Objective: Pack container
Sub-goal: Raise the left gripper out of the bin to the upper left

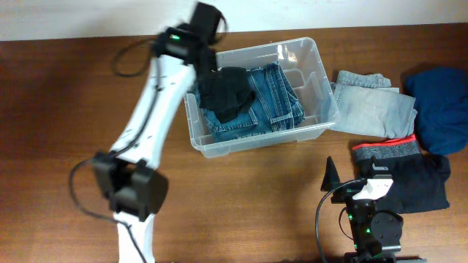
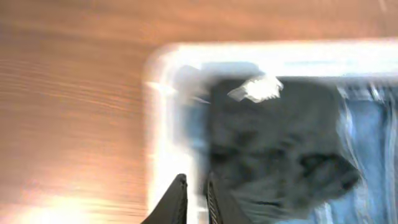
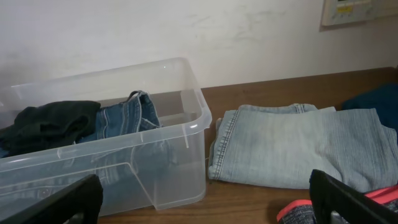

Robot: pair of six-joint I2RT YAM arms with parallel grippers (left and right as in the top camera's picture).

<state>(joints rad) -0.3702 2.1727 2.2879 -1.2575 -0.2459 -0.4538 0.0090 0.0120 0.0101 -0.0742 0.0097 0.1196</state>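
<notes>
The clear plastic container point(image 1: 322, 73) stands at the table's back centre. It holds folded blue jeans point(image 1: 274, 98) with a black garment point(image 1: 228, 91) lying on their left part. My left gripper point(image 1: 207, 57) hovers over the container's back left corner. In the blurred left wrist view its jaws point(image 2: 196, 190) are nearly together above the white rim point(image 2: 161, 124), beside the black garment point(image 2: 273, 149), with nothing seen between them. My right gripper point(image 3: 205, 199) is wide open and empty, raised over the table's front right, facing the container point(image 3: 174, 143).
Folded light blue jeans point(image 1: 369, 102) lie right of the container, also in the right wrist view point(image 3: 292, 143). A navy garment point(image 1: 442, 106) is at the far right. A dark garment with a red band point(image 1: 402, 175) lies beside the right arm.
</notes>
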